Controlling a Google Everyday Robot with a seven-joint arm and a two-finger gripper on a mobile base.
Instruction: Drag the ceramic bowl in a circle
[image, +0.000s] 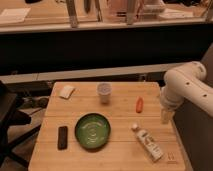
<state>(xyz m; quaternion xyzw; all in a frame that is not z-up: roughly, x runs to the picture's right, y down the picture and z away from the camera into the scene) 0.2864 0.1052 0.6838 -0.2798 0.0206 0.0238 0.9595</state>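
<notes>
A green ceramic bowl (93, 130) sits upright on the wooden table (125, 120), near the front, left of centre. My white arm comes in from the right side of the view. The gripper (166, 117) hangs at the arm's lower end by the table's right edge. It is well to the right of the bowl, apart from it and holding nothing that I can see.
A clear plastic cup (104, 92) stands behind the bowl. An orange object (139, 104) lies right of the cup. A white bottle (148, 142) lies at the front right. A black flat device (62, 137) lies left of the bowl, and a white napkin (66, 91) at the back left. A black chair (10, 120) stands left of the table.
</notes>
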